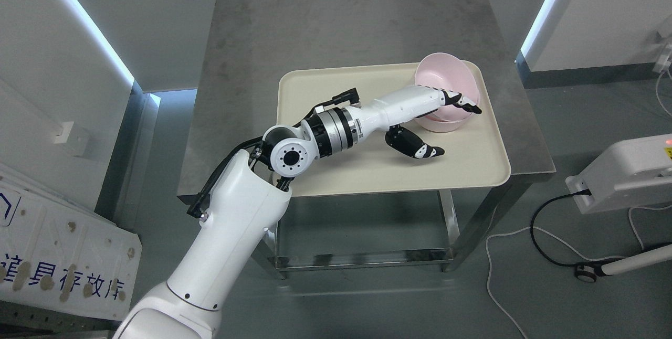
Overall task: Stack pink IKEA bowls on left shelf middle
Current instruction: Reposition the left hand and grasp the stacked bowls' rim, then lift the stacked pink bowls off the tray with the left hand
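— Head view: where are the pink bowls (443, 74)?
— Stacked at the cream tray's (472, 166) far right corner, on the table (252, 66).
— The left robot hand (438, 118)?
— Fingers (462, 102) hook over the near rim, thumb (422, 149) splayed below; they hide how firmly it grips.

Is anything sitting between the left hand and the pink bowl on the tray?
Nothing visible. The left hand is already at the pink bowl, fingers over its near rim, thumb beneath and apart. The tray around them is bare.
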Controlling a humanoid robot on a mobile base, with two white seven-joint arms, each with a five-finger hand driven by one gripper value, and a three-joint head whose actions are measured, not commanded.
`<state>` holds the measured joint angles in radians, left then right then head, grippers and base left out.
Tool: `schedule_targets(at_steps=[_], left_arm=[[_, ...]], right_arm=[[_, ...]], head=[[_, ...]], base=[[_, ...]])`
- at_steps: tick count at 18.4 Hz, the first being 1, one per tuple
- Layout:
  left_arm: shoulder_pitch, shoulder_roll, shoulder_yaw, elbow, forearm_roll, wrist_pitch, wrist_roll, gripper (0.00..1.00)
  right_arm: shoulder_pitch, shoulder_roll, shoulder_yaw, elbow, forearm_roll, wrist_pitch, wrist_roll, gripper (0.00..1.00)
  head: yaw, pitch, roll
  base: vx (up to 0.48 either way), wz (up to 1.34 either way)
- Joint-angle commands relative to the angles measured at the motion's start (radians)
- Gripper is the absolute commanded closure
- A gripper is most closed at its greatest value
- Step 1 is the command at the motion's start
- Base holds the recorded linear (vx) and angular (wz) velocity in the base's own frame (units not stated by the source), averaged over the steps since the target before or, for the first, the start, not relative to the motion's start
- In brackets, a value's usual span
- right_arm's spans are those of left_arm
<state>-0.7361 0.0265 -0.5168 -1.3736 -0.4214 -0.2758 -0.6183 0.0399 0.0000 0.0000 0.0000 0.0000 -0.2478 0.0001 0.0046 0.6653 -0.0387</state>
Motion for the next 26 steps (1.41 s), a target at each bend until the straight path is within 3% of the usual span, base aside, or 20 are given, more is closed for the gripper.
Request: schedule_targets(at_steps=[1, 4, 7, 15, 17, 21, 26], left_arm=[[0.003, 0.009, 0.075, 0.018, -0.036, 0.013, 0.006, 0.34], [0.003, -0.008, 0.048, 0.021, -0.150, 0.030, 0.005, 0.35], [-0.005, -0.009, 0.026, 0.025, -0.232, 0.127, 0.003, 0.35], [-0.017, -0.009, -0.019, 0.019, -0.260, 0.124, 0.000, 0.49], [-0.016, -0.009, -0.009, 0.016, -0.258, 0.106, 0.000, 0.58], [-0.011, -0.009, 0.066, 0.019, -0.254, -0.029, 0.000, 0.89], [-0.009, -0.009, 0.219, 0.015, -0.206, -0.146, -0.006, 0.99]], right_arm=[[0.000, -0.017, -0.005, -0.017, -0.002, 0.001, 0.000, 0.00], [0.000, -0.017, -0.005, -0.017, -0.002, 0.001, 0.000, 0.00], [0.000, -0.017, -0.005, -0.017, -0.002, 0.001, 0.000, 0.00], [0.000, -0.017, -0.005, -0.017, -0.002, 0.001, 0.000, 0.00], [0.000, -0.017, -0.005, -0.017, -0.002, 0.001, 0.000, 0.00], [0.000, -0.017, -0.005, -0.017, -0.002, 0.001, 0.000, 0.00], [0.000, -0.017, -0.005, -0.017, -0.002, 0.001, 0.000, 0.00]], head=[[0.0000, 0.000, 0.000], [0.0000, 0.000, 0.000], [0.0000, 0.000, 0.000], [0.0000, 0.000, 0.000], [0.0000, 0.000, 0.000], [0.0000, 0.000, 0.000], [0.0000, 0.000, 0.000]], base=[[0.000, 0.00], [0.000, 0.00], [0.000, 0.00], [0.000, 0.00], [0.000, 0.00], [0.000, 0.00], [0.000, 0.00]])
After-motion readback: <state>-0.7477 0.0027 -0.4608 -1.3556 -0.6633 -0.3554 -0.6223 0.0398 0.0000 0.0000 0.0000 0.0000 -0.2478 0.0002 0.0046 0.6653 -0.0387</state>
